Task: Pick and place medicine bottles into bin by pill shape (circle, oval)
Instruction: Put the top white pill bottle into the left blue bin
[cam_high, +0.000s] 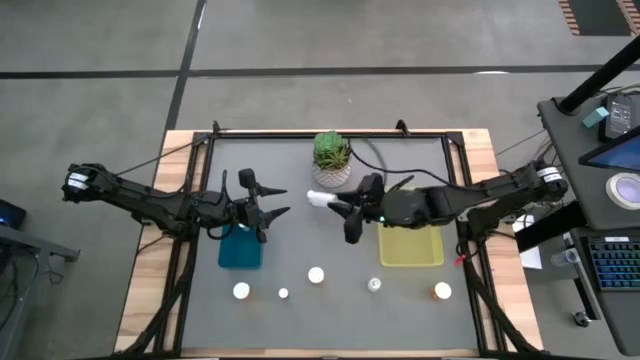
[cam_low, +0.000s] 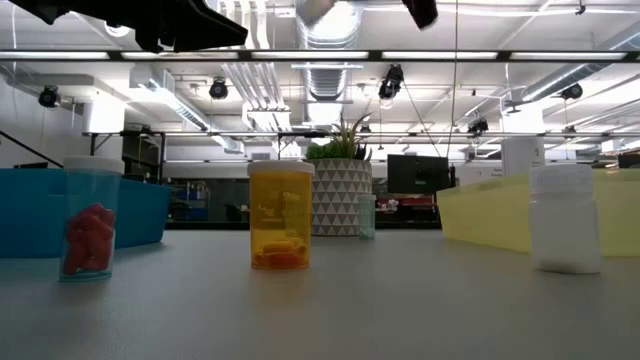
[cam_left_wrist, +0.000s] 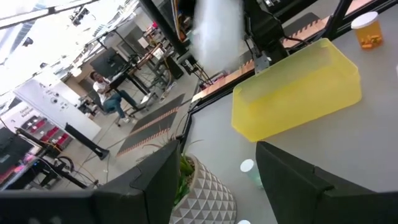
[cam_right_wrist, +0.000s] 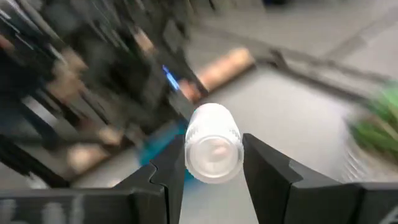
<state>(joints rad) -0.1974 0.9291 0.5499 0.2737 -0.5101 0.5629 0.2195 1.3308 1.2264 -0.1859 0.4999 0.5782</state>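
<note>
A white bottle is clamped between the fingers of the right gripper, held in the air beside the plant and left of the yellow bin, while the left gripper hangs spread open over the blue bin.

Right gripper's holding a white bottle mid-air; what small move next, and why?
Probably swing the right gripper over to the open left gripper for a handover: it grips the white-capped clear bottle above the table's middle near the potted succulent, short of either bin.
</note>
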